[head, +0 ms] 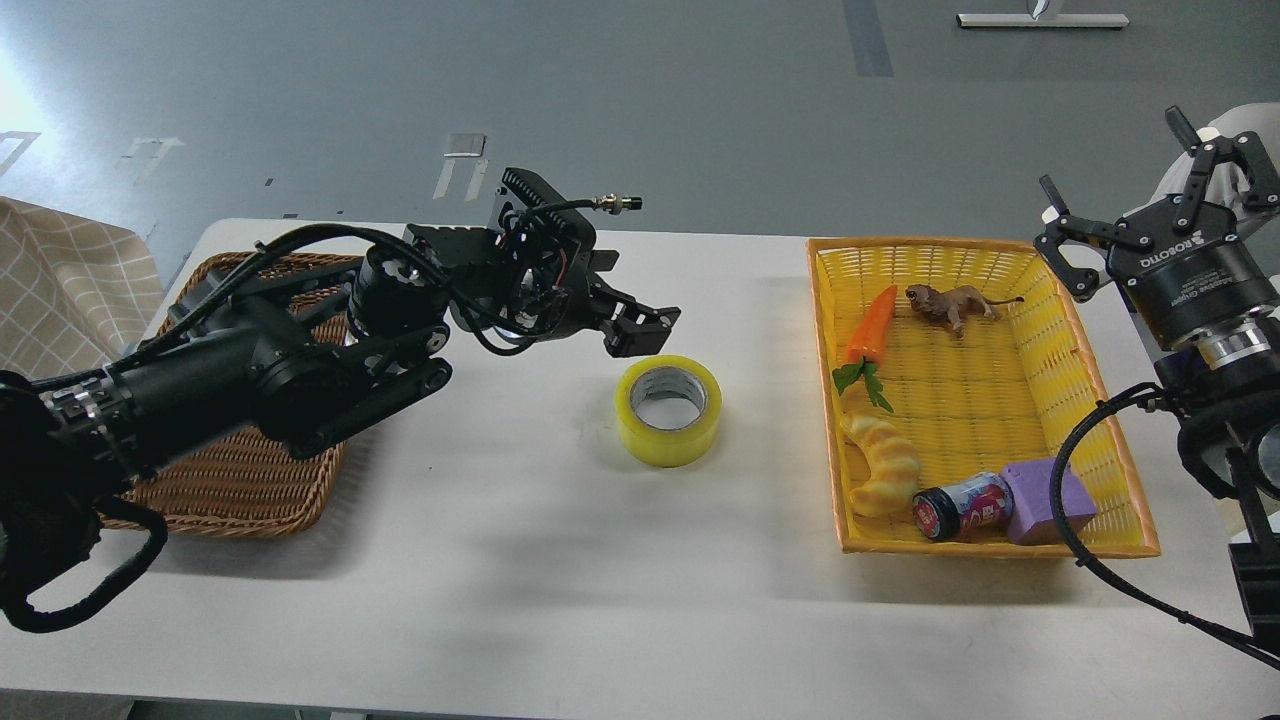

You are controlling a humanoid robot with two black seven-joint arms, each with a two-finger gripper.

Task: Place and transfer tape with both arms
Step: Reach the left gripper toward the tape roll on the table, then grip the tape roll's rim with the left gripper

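Observation:
The tape [668,410], a thick yellow roll with a grey-white core, lies flat on the white table [520,560] near its middle. My left gripper [630,300] is open and empty. It hangs low just above and behind the tape's far-left edge, without touching it. My right gripper [1130,185] is open and empty, held high at the far right beyond the yellow basket [1000,548], with its fingers pointing up and away.
A brown wicker tray [250,480] sits at the left under my left arm. The yellow basket holds a carrot [872,322], a lion toy [950,303], a bread-shaped toy [882,465], a can [960,507] and a purple block [1045,500].

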